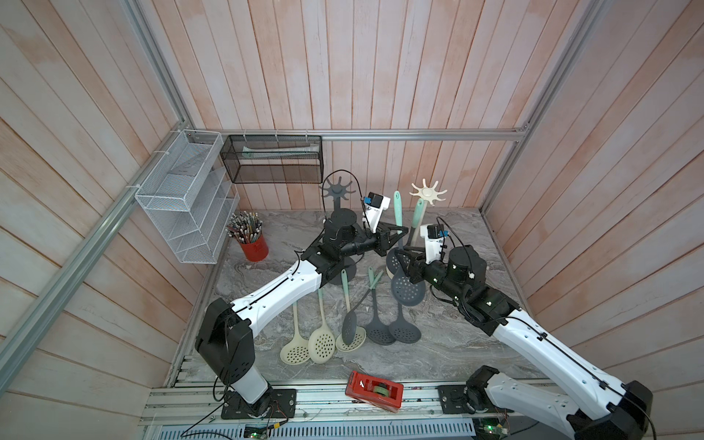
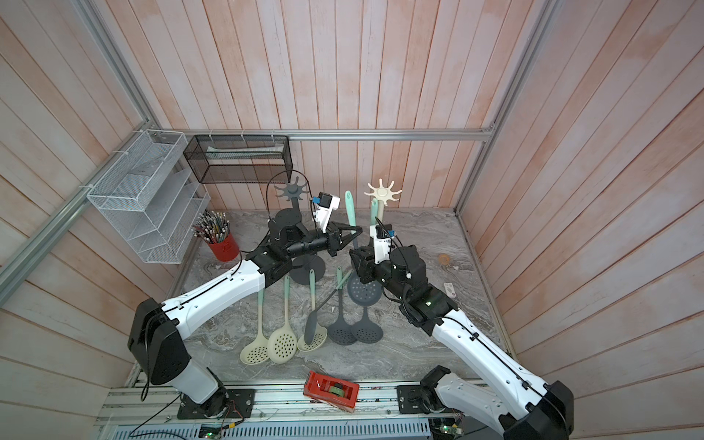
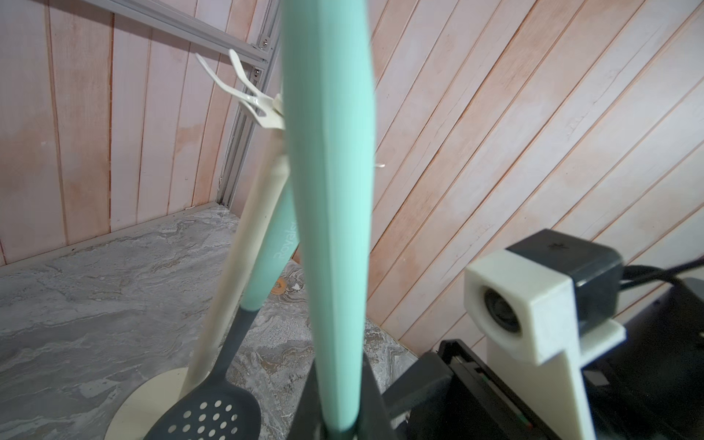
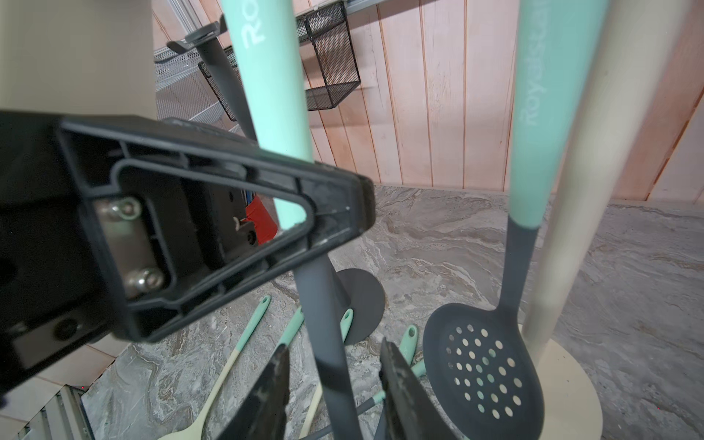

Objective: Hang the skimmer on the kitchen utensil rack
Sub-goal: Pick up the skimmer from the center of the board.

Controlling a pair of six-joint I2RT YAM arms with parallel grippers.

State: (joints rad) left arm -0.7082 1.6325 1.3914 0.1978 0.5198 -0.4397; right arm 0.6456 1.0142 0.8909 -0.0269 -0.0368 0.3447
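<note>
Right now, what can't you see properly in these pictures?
Held skimmer: handle top cut off by the left wrist view's edge.
Cream rack: some hooks behind that handle, same view.
Grey rack: base partly under the left arm, both top views.
Basket: contents veiled by mesh, both top views.
Round thing: too small to name, in a top view.

The left arm (image 1: 268, 306) and right arm (image 1: 552, 350) wore glossy white shells between black joint housings. A thin black cable (image 1: 266, 293) was clipped along each shell. Each arm rose from a black base plate (image 1: 286, 400) fixed with silver screws. The white-and-black wrist camera (image 1: 375, 208) carried a blue connector. The left gripper (image 1: 403, 230) had black, ribbed, triangular jaws with two silver screws.
</note>
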